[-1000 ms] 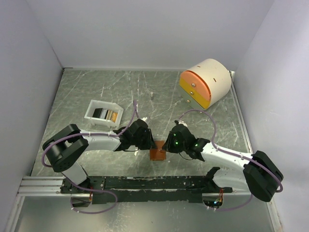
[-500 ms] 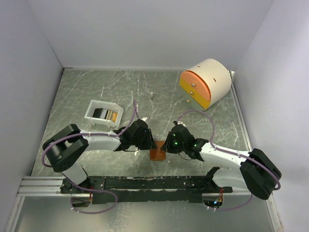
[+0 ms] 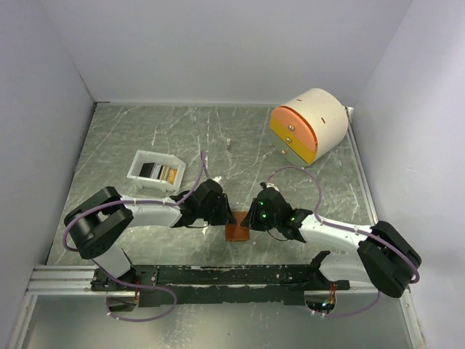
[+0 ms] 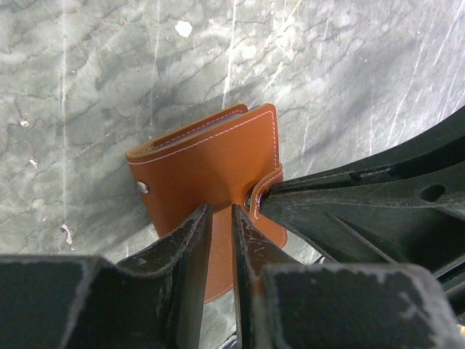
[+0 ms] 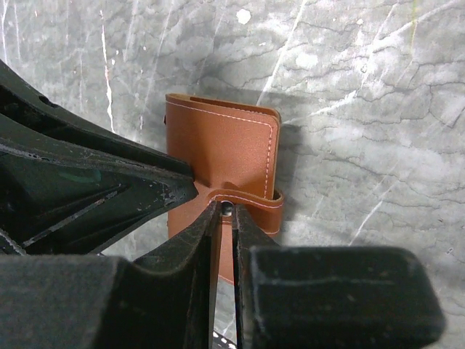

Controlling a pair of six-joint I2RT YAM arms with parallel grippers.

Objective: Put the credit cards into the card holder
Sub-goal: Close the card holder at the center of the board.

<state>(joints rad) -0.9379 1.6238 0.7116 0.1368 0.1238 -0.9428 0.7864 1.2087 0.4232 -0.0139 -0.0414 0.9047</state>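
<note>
Credit cards (image 3: 161, 172) sit in the white tray (image 3: 136, 167) at far left; we judge 0 stowed yet. Our card holder (image 4: 211, 160) lies closed, near centre. The right gripper (image 5: 226, 218) pinches its strap. The left gripper (image 4: 218, 236) shows jaws nearly together over it, and we cannot tell if they grip.

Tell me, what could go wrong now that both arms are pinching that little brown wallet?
1. The left tool and right tool pinch the wallet at nearly one spot, by its strap: they could bump or tear the strap.
2. The wallet is closed; if a pinch slips it may slide across the table unopened.
3. The cards lie in the white tray, and neither tool is free to fetch one.
</note>
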